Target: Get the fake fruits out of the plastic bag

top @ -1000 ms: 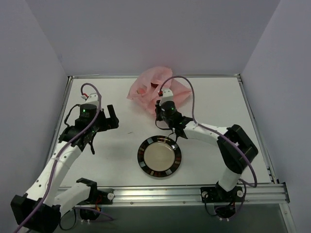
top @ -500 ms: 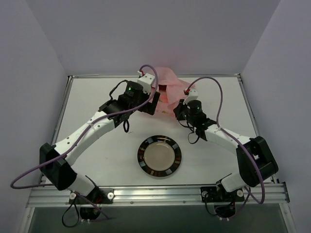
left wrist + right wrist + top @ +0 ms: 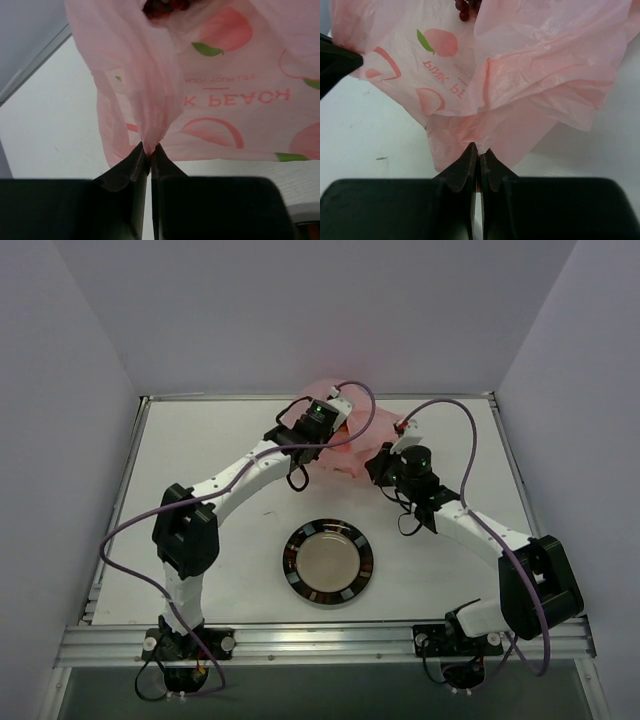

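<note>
White table (image 3: 200,440) under pale purple walls carries the plastic bag (image 3: 352,452) at upper centre, above the plate (image 3: 296,540). On it, the left end effector (image 3: 149,150) is clenched around a gathered fold, and the right end effector (image 3: 479,152) looks clamped on the lower hem. Dark grapes (image 3: 162,6) peek in at the top of both wrist frames. Both pinches should probably rise evenly and tip the open side down gently, since thin film tears.

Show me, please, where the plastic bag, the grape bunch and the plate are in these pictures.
plastic bag (image 3: 235,100): left wrist view, on its printed face.
grape bunch (image 3: 162,6): left wrist view, on dark grapes at the top edge.
plate (image 3: 292,562): top external view, on its dark left rim.
</note>
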Available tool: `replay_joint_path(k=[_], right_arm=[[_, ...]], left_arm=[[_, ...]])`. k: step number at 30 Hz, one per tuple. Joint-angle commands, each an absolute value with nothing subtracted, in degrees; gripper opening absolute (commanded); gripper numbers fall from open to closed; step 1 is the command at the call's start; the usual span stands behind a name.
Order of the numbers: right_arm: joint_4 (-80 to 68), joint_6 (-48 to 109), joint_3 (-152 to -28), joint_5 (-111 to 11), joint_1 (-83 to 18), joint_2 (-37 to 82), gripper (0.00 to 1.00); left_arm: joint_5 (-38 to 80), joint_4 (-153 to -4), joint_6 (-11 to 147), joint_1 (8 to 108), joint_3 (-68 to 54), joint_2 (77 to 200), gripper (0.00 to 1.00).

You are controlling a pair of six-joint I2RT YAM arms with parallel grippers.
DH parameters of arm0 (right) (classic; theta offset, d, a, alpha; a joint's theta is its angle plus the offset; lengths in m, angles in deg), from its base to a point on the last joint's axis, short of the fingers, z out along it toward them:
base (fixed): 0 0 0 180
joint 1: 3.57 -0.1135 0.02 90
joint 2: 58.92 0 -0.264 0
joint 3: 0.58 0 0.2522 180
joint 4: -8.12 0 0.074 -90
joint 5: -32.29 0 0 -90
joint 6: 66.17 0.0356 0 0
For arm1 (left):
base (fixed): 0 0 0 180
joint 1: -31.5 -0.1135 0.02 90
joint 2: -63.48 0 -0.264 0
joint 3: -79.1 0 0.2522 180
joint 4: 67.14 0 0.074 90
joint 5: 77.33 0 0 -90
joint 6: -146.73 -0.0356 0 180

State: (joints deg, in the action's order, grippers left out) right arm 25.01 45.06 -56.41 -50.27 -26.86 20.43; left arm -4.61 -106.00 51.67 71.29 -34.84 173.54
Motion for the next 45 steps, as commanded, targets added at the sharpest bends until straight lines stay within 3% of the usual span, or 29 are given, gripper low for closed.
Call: replay_joint_path(k=[1, 3, 11, 16, 18, 19, 22, 24, 27, 29, 31, 33, 34, 36, 38, 39, 40, 45], right_arm=[[25.6, 45.4, -55.5, -49.1, -24.9, 18.5, 0.0], [25.0, 44.9, -55.4, -49.3, -23.7, 18.3, 0.0], [22.3, 44.5, -60.9, -46.4, -16.1, 23.3, 0.0], [18.1, 45.4, -64.3, -48.1, -14.6, 24.8, 0.0], [16.2, 45.5, -64.7, -49.8, -14.5, 22.5, 0.13], [14.6, 45.1, -64.7, -50.1, -14.5, 21.2, 0.32], [9.1, 43.9, -65.4, -53.7, -14.5, 14.7, 0.69], [7.1, 43.7, -65.8, -54.3, -14.6, 8.7, 0.74], [6.0, 44.4, -65.3, -50.8, -16.6, 1.4, 0.69], [6.4, 45.4, -65.1, -49.7, -20.9, -0.7, 0.52], [7.4, 45.6, -64.9, -49.6, -27.5, -0.9, 0.28], [11.6, 46.2, -64.3, -48.1, -31.8, 1.8, 0.17], [12.2, 45.7, -64.1, -48.0, -33.7, 3.2, 0.17], [9.6, 43.6, -65.4, -56.3, -37.4, 7.4, 0.26], [9.6, 42.5, -66.0, -63.6, -37.6, 9.7, 0.5], [9.3, 41.2, -66.3, -66.3, -37.2, 10.1, 0.73], [9.2, 40.4, -66.5, -68.9, -37.1, 10.6, 0.82], [7.7, 39.1, -71.4, -74.1, -33.8, 21.2, 0.98]], left_arm=[[-13.2, -101.7, 51.7, 71.6, -35.6, 169.1, 0.02], [-14.5, -99.0, 54.8, 71.6, -31.5, 164.0, 0.02], [-6.6, -83.6, 82.1, 74.0, 3.4, 140.1, 0.02], [-6.6, -76.9, 87.1, 79.1, 12.6, 132.7, 0.03], [-6.1, -75.6, 87.4, 79.2, 14.1, 132.2, 0.02], [-6.0, -75.2, 87.3, 79.2, 14.2, 132.4, 0.02], [-4.4, -72.6, 88.4, 79.2, 15.9, 132.6, 0.02], [-3.7, -69.1, 89.2, 79.3, 18.4, 131.9, 0.02], [-5.1, -67.8, 89.4, 79.5, 19.7, 131.2, 0.02], [-5.5, -67.5, 89.4, 79.2, 20.0, 131.0, 0.02], [-5.4, -67.3, 89.2, 79.1, 19.8, 130.9, 0.02], [-5.9, -67.4, 88.5, 79.1, 19.6, 130.8, 0.02], [-6.4, -67.9, 88.4, 79.1, 19.4, 130.9, 0.02], [-8.2, -69.9, 87.8, 78.6, 18.5, 131.9, 0.02], [-8.1, -71.1, 87.6, 77.5, 16.4, 133.7, 0.02], [-7.9, -71.8, 86.9, 76.2, 15.8, 134.4, 0.02], [-7.9, -72.4, 86.8, 75.5, 15.1, 135.2, 0.03], [-9.8, -74.7, 85.6, 72.1, 9.5, 142.0, 0.07]])
